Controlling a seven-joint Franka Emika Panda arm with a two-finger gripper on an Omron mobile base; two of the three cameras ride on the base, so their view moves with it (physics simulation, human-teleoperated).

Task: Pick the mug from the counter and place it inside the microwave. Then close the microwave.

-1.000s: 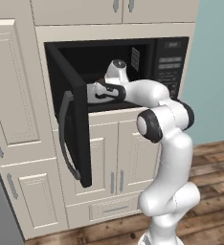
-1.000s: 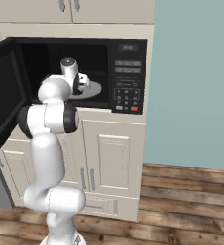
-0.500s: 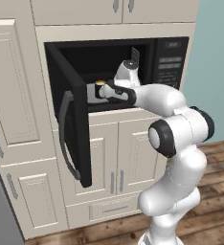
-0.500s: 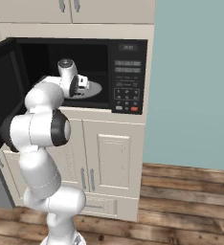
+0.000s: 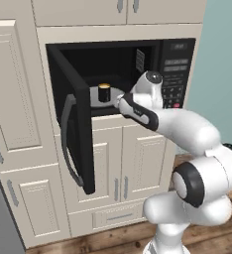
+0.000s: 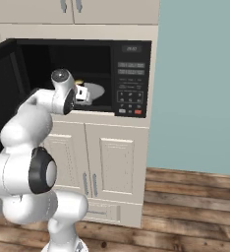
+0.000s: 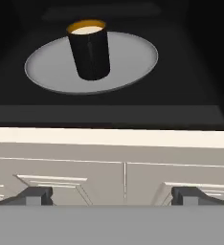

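Mug (image 7: 89, 50) standing upright on the round turntable (image 7: 133, 60) inside the open microwave (image 5: 175, 59), free of the claw (image 7: 111, 196), whose fingers are spread wide with nothing between them. Likely light, rigid and smooth-walled; best gripped across its sides. Door (image 5: 76, 134) ajar at left, handle (image 5: 66, 144) the natural push point.

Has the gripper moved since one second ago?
Yes. The gripper has pulled back out of the microwave, away from the mug on the turntable.
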